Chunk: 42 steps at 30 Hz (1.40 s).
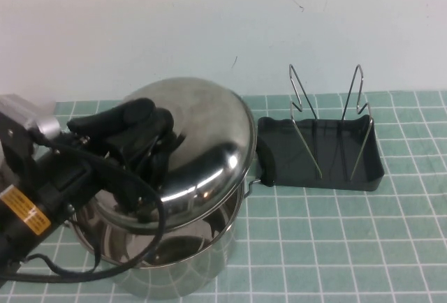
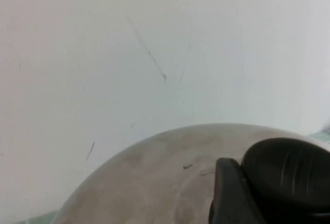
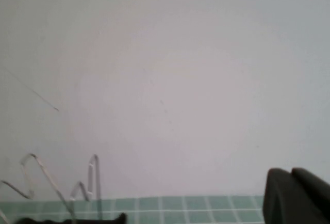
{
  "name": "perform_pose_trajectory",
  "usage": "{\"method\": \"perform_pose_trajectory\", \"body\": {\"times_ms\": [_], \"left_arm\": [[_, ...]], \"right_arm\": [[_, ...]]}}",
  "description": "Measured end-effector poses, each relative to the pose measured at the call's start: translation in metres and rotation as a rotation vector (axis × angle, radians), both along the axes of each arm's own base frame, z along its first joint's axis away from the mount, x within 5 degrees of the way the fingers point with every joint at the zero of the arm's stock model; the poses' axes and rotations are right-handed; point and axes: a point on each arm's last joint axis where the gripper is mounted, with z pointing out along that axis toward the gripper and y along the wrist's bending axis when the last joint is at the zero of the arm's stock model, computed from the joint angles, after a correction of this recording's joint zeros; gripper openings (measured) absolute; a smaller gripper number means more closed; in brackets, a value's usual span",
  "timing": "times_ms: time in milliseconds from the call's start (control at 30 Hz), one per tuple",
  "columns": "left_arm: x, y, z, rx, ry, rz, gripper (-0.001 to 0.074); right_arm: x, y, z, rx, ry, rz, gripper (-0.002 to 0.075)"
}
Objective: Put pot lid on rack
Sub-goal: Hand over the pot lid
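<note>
The shiny domed pot lid (image 1: 209,125) is tilted, lifted off the steel pot (image 1: 181,264) at the left front. My left gripper (image 1: 150,142) is shut on the lid's black knob, which its fingers hide in the high view. In the left wrist view the knob (image 2: 291,175) sits against one black finger (image 2: 229,195) above the lid's dome (image 2: 154,182). The rack (image 1: 328,156), a dark grey tray with two silver wire loops, stands to the right of the pot. My right gripper (image 3: 296,195) is out of the high view; in its wrist view its fingers are closed together and hold nothing.
The table is covered in green tiles (image 1: 349,233), with a white wall (image 1: 209,24) close behind. The rack's wire loops (image 3: 51,182) show low in the right wrist view. The left arm's cable (image 1: 105,271) hangs in front of the pot.
</note>
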Motion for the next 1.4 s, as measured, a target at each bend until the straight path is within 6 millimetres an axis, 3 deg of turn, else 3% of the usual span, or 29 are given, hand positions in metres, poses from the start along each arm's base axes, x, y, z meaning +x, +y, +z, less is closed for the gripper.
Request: {"method": "perform_pose_trajectory", "body": {"times_ms": [167, 300, 400, 633, 733, 900, 1033, 1233, 1300, 1400], "left_arm": [[-0.011, -0.014, 0.037, -0.07, -0.111, -0.074, 0.0333], [-0.023, -0.036, 0.073, -0.138, -0.217, -0.186, 0.0333], [-0.034, -0.056, 0.095, -0.192, -0.278, -0.288, 0.0333], [-0.063, -0.091, 0.132, -0.31, -0.369, -0.446, 0.0333], [-0.073, -0.1, 0.141, -0.322, -0.413, -0.488, 0.0333], [-0.083, -0.111, 0.148, -0.343, -0.432, -0.537, 0.0333], [-0.091, -0.119, 0.145, -0.344, -0.418, -0.579, 0.0333], [-0.101, -0.134, 0.137, -0.286, -0.411, -0.617, 0.0333], [-0.103, -0.139, 0.133, -0.273, -0.408, -0.631, 0.0333], [-0.103, -0.146, 0.126, -0.255, -0.389, -0.647, 0.0333]], "right_arm": [[-0.018, 0.016, 0.036, 0.179, 0.062, 0.176, -0.0003], [-0.018, 0.048, 0.054, 0.185, 0.13, 0.541, -0.0003], [-0.016, 0.065, 0.07, 0.226, 0.066, 0.794, -0.0003], [-0.008, 0.069, 0.088, 0.367, -0.045, 0.941, 0.0025], [-0.007, 0.071, 0.089, 0.379, -0.036, 0.971, 0.0139], [-0.007, 0.072, 0.089, 0.379, -0.023, 0.999, 0.0444], [-0.006, 0.072, 0.089, 0.402, -0.018, 0.994, 0.0521], [-0.008, 0.072, 0.091, 0.445, -0.002, 1.01, 0.0509], [-0.008, 0.072, 0.091, 0.448, -0.001, 1.01, 0.0453], [-0.008, 0.072, 0.091, 0.457, -0.001, 1.012, 0.0286]]}}
